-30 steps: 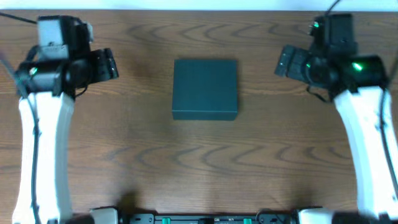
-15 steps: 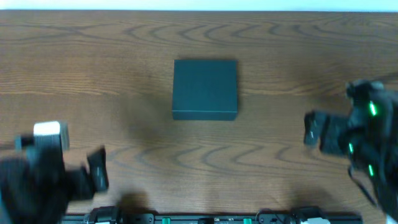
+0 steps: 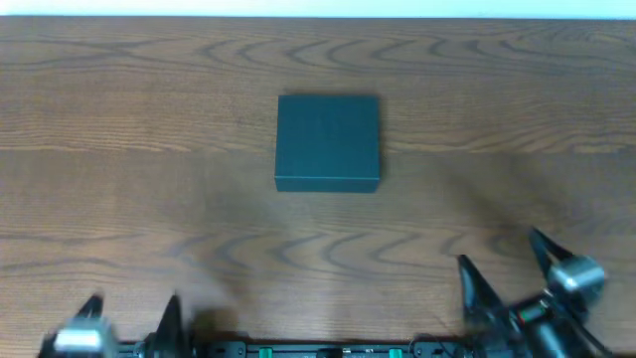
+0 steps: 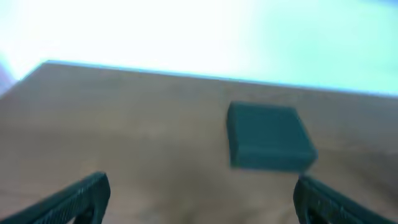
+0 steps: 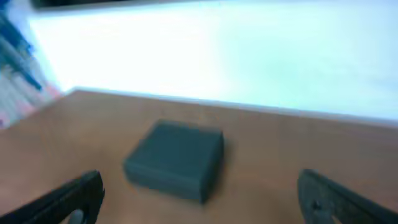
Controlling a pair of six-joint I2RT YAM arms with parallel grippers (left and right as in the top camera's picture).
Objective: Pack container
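Note:
The container [image 3: 328,141], a dark teal-green square box, lies on the wooden table [image 3: 149,119] with its lid down, near the middle and toward the back. Both arms sit low at the front edge, far from it. My left gripper [image 3: 131,316] at the front left is open and holds nothing. At the front right my right gripper [image 3: 503,267] is open and empty as well. The left wrist view has the container [image 4: 268,135] ahead and to the right, beyond the open gripper [image 4: 202,193]. In the right wrist view the container [image 5: 175,158] lies ahead, left of centre, past the open gripper [image 5: 202,190].
A black rail [image 3: 318,348] runs along the table's front edge between the two arms. Bare wood surrounds the box on all sides. A bright white wall [image 5: 217,56] stands behind the far edge of the table.
Both arms have swung from beside the box at the back down to the front edge. The box has not moved. Both grippers stay open.

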